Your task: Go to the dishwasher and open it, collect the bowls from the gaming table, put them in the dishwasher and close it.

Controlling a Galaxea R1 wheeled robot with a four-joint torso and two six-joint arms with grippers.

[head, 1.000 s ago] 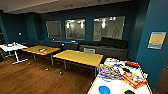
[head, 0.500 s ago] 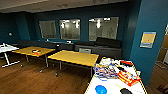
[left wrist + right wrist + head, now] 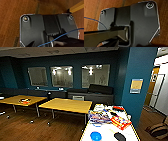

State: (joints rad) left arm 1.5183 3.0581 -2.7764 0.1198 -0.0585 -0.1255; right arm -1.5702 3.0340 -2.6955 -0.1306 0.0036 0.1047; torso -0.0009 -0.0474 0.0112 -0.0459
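The gaming table (image 3: 87,132), white-topped with yellow edging, stands at the lower right of the head view, strewn with colourful board-game boxes (image 3: 105,115). A small bright-blue bowl (image 3: 95,136) sits on its near end, beside a dark flat object (image 3: 119,136). The dishwasher is out of view. Both wrist views look down at wooden floor past the robot's dark plate; a yellow table edge (image 3: 76,6) crosses a corner of the left wrist view.
Two wooden-topped tables (image 3: 67,105) (image 3: 22,100) stand left of the gaming table on a wooden floor. A dark sofa (image 3: 92,94) lines the back wall under windows. A teal pillar (image 3: 136,84) rises at the right, with a brown bag (image 3: 157,130) beyond it.
The whole head view has shifted: the camera has turned right, so the gaming table and its blue bowl show nearer the middle.
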